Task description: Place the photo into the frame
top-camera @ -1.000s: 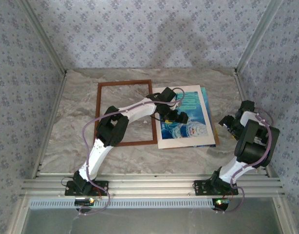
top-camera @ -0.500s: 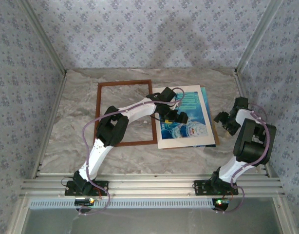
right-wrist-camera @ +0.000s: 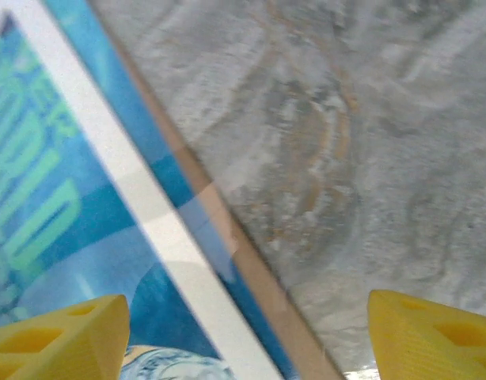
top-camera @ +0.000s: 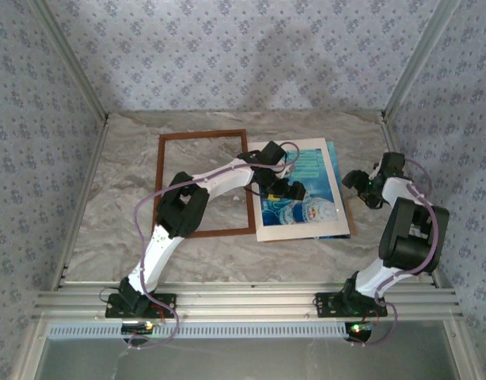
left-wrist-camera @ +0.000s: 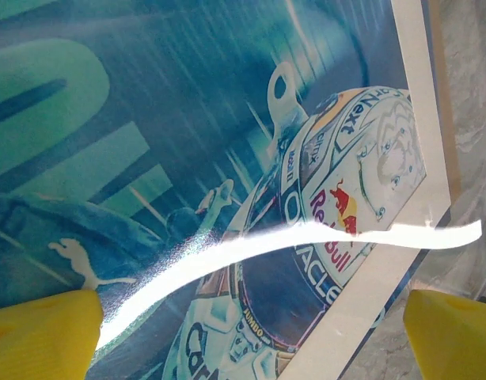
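The reddish-brown frame (top-camera: 199, 134) lies flat on the left of the table with nothing inside it. To its right lies the blue-teal photo (top-camera: 314, 212), its white-helmeted figure (left-wrist-camera: 338, 198) close below the left wrist camera. My left gripper (top-camera: 284, 188) hovers over the photo's left half, open, and the yellow fingertips (left-wrist-camera: 37, 332) hold nothing between them. My right gripper (top-camera: 360, 188) hangs open just off the photo's right edge. In the right wrist view the gripper (right-wrist-camera: 243, 340) straddles that edge, with the photo (right-wrist-camera: 77, 237) on one side and bare table on the other.
A cream mat border (top-camera: 298, 233) lies over the photo, and a plain brown backing board (right-wrist-camera: 251, 261) sticks out from under its right edge. Papered walls close in the marble table (top-camera: 124, 237) on three sides. An aluminium rail (top-camera: 243, 301) runs along the near edge.
My right gripper has swung left and farther from the near edge, up to the right edge of the photo stack. The left arm, photo and frame have not moved.
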